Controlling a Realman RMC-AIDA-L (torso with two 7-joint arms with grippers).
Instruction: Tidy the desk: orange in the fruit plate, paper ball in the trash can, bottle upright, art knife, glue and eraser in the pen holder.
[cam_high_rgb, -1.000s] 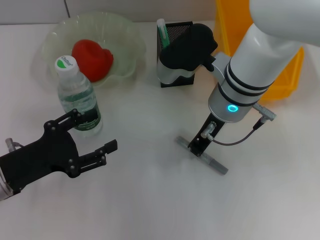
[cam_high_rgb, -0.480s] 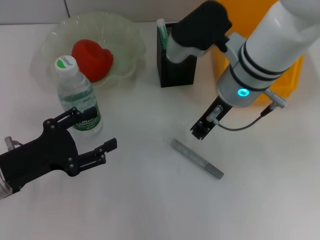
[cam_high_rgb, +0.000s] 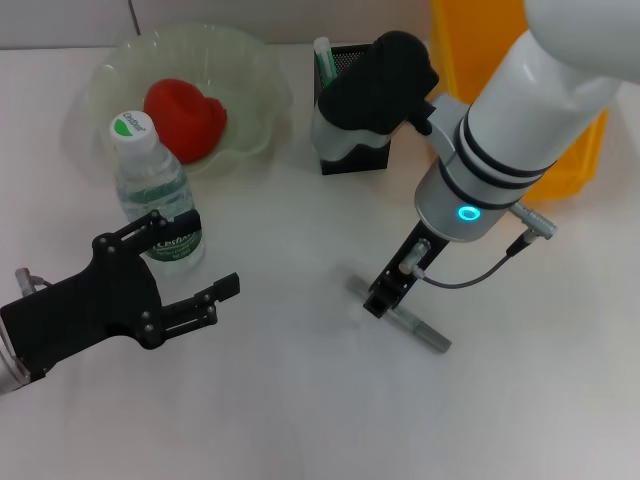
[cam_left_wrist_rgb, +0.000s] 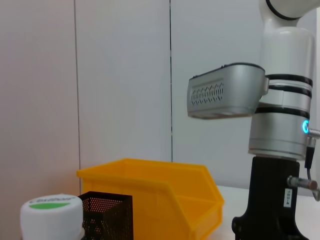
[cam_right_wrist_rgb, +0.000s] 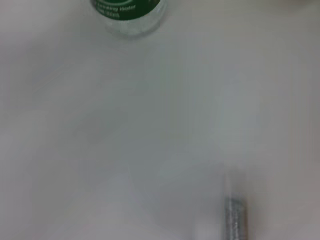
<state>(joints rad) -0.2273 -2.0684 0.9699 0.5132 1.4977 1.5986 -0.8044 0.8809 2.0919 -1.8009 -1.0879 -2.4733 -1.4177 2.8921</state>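
White, flat tabletop (cam_high_rgb: 300, 400) carries everything seen from the head view. At its centre, slightly toward 4 o'clock, the thin grey glue stick (cam_high_rgb: 420, 328) lies flat, with the right gripper (cam_high_rgb: 378, 300) lowered over its upper end; whether its fingers are spread or closed on the stick cannot be told. The right forearm partly hides the black square mesh pen holder (cam_high_rgb: 352, 160) at 12 o'clock, in which the slim mint-green art knife (cam_high_rgb: 323, 58) is seen standing. Behind it, at 1 o'clock, the yellow-orange rectangular trash can (cam_high_rgb: 565, 160) sits against the far edge. At 10 o'clock the red-orange lumpy orange (cam_high_rgb: 185, 118) rests inside the pale green scalloped fruit plate (cam_high_rgb: 250, 70). Just in front of the plate the clear plastic bottle (cam_high_rgb: 155, 195) with green label is seen upright. The left gripper (cam_high_rgb: 175, 290) is held at 8 o'clock, beside the bottle, its black fingers spread wide and gripping nothing. Bare tabletop is seen from 5 to 7 o'clock.
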